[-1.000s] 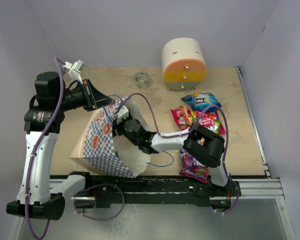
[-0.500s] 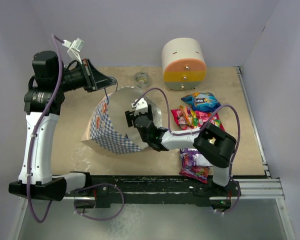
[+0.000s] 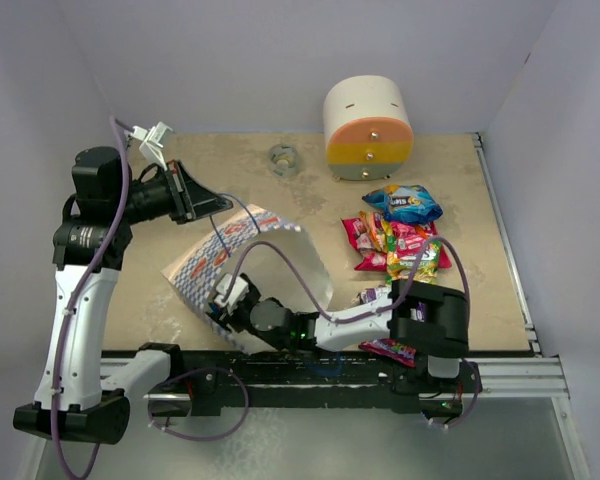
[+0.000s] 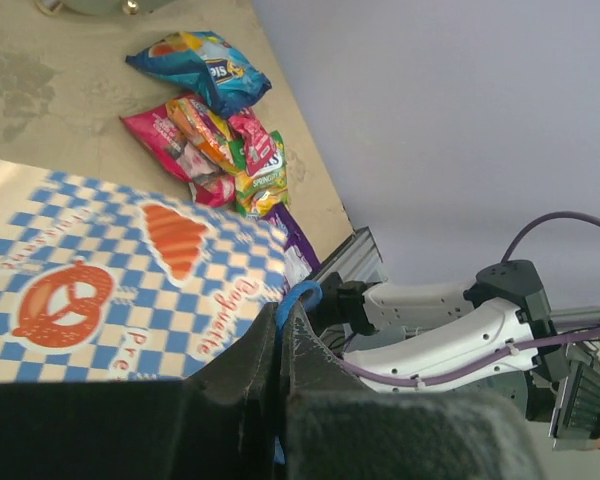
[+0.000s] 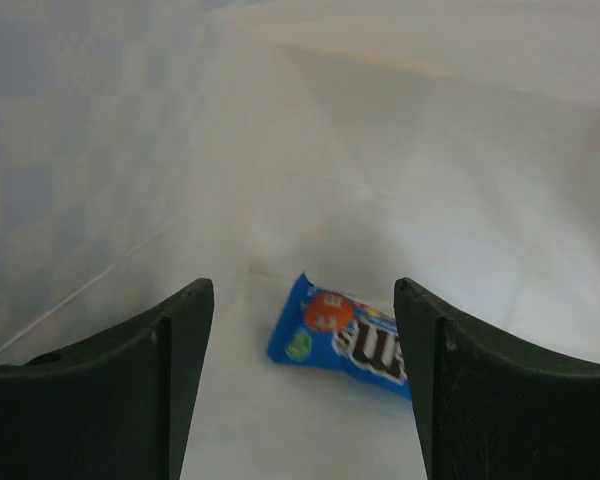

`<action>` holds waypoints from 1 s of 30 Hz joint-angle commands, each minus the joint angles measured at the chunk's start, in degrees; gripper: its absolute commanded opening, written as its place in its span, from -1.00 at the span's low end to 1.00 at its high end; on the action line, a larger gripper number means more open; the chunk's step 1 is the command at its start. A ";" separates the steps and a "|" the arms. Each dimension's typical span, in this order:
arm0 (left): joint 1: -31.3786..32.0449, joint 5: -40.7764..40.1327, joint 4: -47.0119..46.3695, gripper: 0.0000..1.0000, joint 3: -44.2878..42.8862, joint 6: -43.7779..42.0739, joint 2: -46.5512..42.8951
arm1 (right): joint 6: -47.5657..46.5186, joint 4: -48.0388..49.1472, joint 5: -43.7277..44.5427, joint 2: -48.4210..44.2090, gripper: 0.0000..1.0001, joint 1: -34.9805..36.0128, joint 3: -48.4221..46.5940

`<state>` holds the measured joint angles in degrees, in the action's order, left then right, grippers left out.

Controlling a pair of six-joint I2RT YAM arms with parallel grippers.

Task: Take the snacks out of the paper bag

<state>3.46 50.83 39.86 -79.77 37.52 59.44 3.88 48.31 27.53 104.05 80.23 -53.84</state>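
Note:
The paper bag [image 3: 242,240] lies tipped on the table, blue-and-white checkered outside [image 4: 130,280] and cream inside. My left gripper [image 3: 220,205] is shut on its thin blue cord handle [image 4: 300,298] and holds that side up. My right gripper [image 3: 230,300] is open and reaches inside the bag. A blue candy packet [image 5: 340,335] lies on the cream lining between its fingers [image 5: 302,290], untouched. Several snacks [image 3: 395,240] lie in a pile on the table to the right, also in the left wrist view [image 4: 210,140]. Purple packets [image 3: 385,348] lie near the right arm's base.
A rounded cream-orange-yellow drawer box [image 3: 368,125] stands at the back. A small round object [image 3: 283,158] lies left of it. A blue chip packet [image 3: 404,202] tops the pile. A metal rail [image 3: 500,375] runs along the table's near edge.
My right gripper has moved toward the near edge, deeper into the bag. My left gripper rose, then came back down with the handle. The bag has tipped and shifted.

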 commanded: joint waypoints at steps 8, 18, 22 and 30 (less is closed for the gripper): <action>0.14 -2.19 9.20 -1.00 2.71 -3.43 -6.49 | -4.62 6.56 -11.85 2.09 0.56 -1.99 -0.05; 0.15 -1.83 8.07 -1.00 6.76 -1.45 -12.01 | -11.00 3.59 -11.13 0.49 0.99 -3.31 7.86; 0.15 -1.88 6.07 -1.00 8.66 0.53 -13.54 | -10.91 4.89 -10.93 2.78 0.99 -3.94 6.29; 0.16 -1.82 5.25 -1.00 11.58 3.14 -16.00 | -9.55 12.92 -13.44 9.28 0.99 -5.75 2.16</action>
<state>3.46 48.86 47.81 -69.45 38.39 44.64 -5.69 54.06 15.14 111.13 75.46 -48.29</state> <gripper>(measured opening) 0.012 0.994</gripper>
